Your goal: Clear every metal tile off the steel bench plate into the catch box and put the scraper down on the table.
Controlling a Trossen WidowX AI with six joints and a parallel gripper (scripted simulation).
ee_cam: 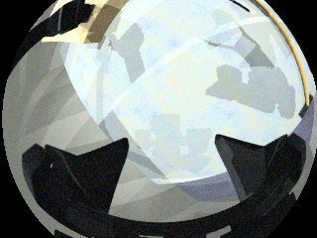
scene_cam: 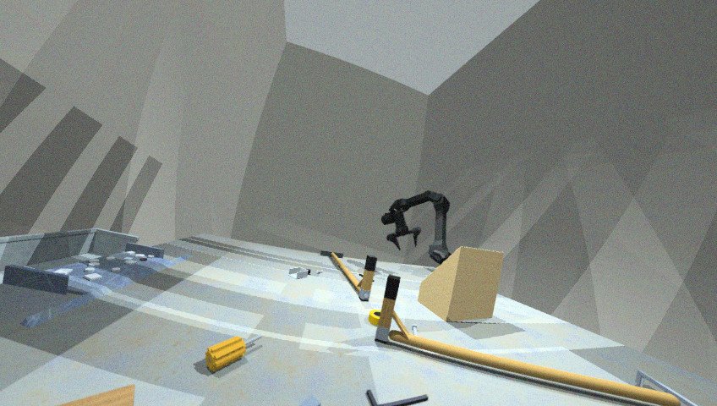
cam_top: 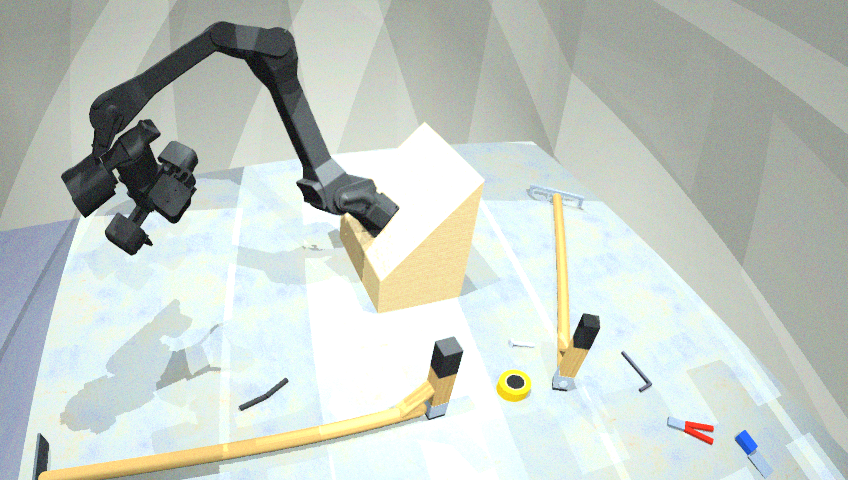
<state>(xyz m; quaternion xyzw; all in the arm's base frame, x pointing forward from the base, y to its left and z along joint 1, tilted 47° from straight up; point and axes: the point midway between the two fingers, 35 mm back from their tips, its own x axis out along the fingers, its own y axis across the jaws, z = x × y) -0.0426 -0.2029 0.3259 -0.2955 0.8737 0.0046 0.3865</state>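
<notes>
My gripper (cam_top: 170, 211) (scene_cam: 407, 247) (ee_cam: 172, 138) is open and empty, high above the table, left of the wedge block. A long wooden-handled tool with a flat dark blade (cam_top: 41, 455) (scene_cam: 331, 254) lies across the near left; its black-topped grip (cam_top: 446, 356) (scene_cam: 369, 266) stands upright. A second long tool has a pale open-frame head (cam_top: 556, 194) and its own upright grip (cam_top: 587, 331) (scene_cam: 392, 289). Several pale tiles (scene_cam: 93, 277) and a dark one (scene_cam: 143, 259) lie on the bluish steel plate (scene_cam: 120, 282) between low dark side walls. Grey box walls (scene_cam: 112, 236) stand behind it.
A wooden wedge block (cam_top: 422, 249) (scene_cam: 475, 284) stands by the arm's base. Around the tools lie yellow tape (cam_top: 505, 389) (scene_cam: 373, 316), a bolt (cam_top: 523, 344), a hex key (cam_top: 636, 371), red pliers (cam_top: 699, 427), a black rod (cam_top: 264, 396), a yellow screwdriver (scene_cam: 225, 353) and a metal bracket (scene_cam: 298, 272).
</notes>
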